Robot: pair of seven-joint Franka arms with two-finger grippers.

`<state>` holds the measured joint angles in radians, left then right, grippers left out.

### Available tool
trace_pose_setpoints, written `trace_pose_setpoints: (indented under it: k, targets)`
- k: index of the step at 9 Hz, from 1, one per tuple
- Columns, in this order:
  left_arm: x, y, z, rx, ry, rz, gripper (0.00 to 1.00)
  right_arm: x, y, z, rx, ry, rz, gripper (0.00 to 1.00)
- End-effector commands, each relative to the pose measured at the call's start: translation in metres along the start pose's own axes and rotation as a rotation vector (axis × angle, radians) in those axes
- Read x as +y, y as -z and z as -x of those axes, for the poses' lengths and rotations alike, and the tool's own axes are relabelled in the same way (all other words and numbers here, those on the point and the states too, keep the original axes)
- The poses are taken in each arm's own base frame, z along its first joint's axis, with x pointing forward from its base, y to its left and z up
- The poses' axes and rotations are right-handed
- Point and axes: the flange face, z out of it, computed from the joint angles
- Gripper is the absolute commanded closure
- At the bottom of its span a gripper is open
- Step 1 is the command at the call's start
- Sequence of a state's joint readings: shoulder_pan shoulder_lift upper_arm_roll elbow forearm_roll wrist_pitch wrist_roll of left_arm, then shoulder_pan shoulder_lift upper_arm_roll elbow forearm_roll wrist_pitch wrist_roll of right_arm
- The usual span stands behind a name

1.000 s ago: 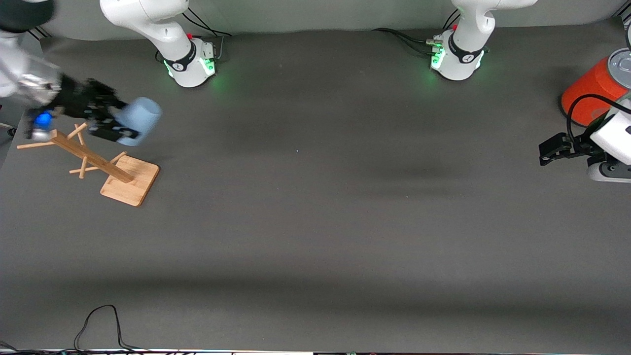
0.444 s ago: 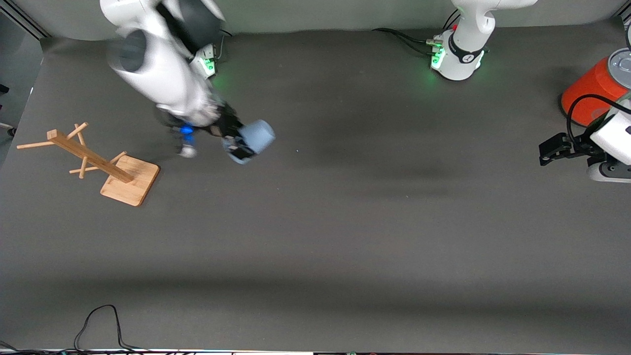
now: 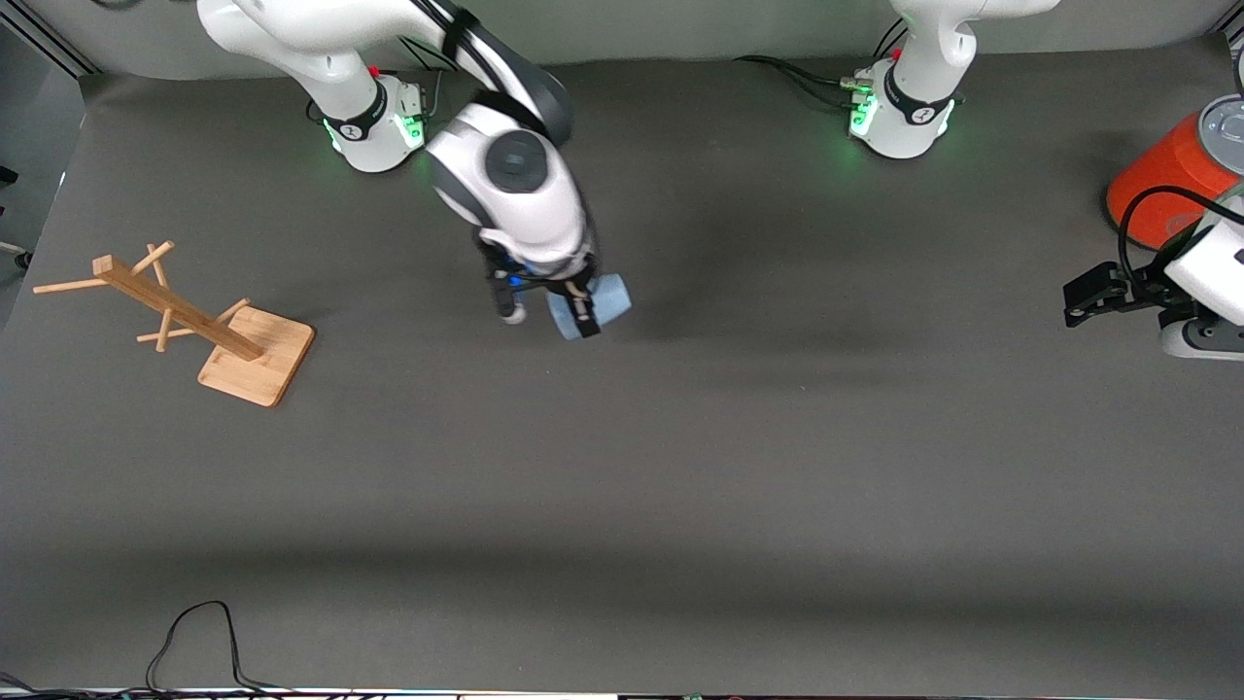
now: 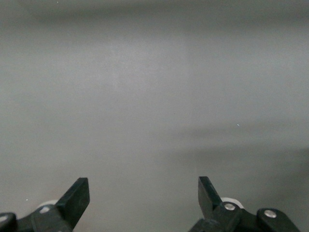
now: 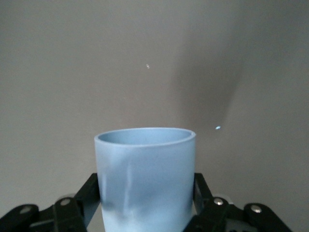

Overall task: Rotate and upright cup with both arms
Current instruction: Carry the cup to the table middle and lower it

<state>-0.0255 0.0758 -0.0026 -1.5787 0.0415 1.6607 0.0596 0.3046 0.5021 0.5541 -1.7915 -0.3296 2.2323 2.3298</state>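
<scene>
Cup (image 3: 604,297) is travelling with your right gripper (image 3: 581,313), pinched at its sides, from over the wooden rack (image 3: 185,319) to above mid-table, nearing set-down. Your left gripper (image 3: 1088,294) is waiting, fingers spread, beside the orange-red can (image 3: 1161,180).

The cup (image 3: 604,300) was a small pale-blue handleless tumbler, matte plastic, a bit wider at the rim than the base. It sat clamped between the fingers of the right hand (image 3: 584,316), gripped low on its body, with the open rim (image 5: 145,135) pointing away from the wrist. It was up in the air over the worktop (image 3: 680,467) rather than resting on it. The left hand (image 3: 1087,297) was spread open with nothing in it, well apart from the cup.
</scene>
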Motion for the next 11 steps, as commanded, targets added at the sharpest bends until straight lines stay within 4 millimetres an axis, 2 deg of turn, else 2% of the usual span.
trace_pose_setpoints:
  k: [1, 2, 3, 4, 5, 6, 7, 9, 10, 11]
  targets:
    - [0.000, 0.004, 0.005, 0.013, -0.008, 0.007, 0.00, -0.004, -0.061, 0.041, 0.037, -0.078, -0.031, 0.39]
    - [0.000, 0.004, 0.005, 0.013, -0.008, 0.007, 0.00, -0.001, -0.078, 0.049, 0.051, -0.106, -0.043, 0.37]
    - [0.000, 0.003, 0.005, 0.010, -0.008, 0.007, 0.00, 0.002, -0.090, 0.062, 0.055, -0.111, -0.052, 0.30]
    - [0.000, 0.003, 0.005, 0.011, -0.008, 0.007, 0.00, 0.005, -0.095, 0.063, 0.067, -0.106, -0.052, 0.00]
    - [0.000, 0.003, 0.005, 0.010, -0.008, 0.007, 0.00, 0.004, -0.093, 0.065, 0.079, -0.087, -0.064, 0.00]
    - [0.000, 0.003, 0.005, 0.010, -0.008, 0.007, 0.00, 0.001, -0.078, 0.064, 0.111, -0.056, -0.074, 0.00]
    - [0.000, 0.003, 0.005, 0.011, -0.008, 0.007, 0.00, -0.006, -0.054, 0.060, 0.130, 0.037, -0.053, 0.00]
    - [0.001, 0.003, 0.005, 0.010, -0.010, 0.007, 0.00, -0.011, 0.024, 0.033, 0.166, 0.289, -0.051, 0.00]
    - [0.009, 0.001, 0.003, 0.006, -0.021, 0.006, 0.00, -0.028, 0.060, -0.011, 0.171, 0.376, -0.051, 0.00]
    - [0.024, -0.015, 0.000, -0.057, -0.047, 0.013, 0.00, -0.045, 0.098, -0.056, 0.132, 0.442, -0.047, 0.00]
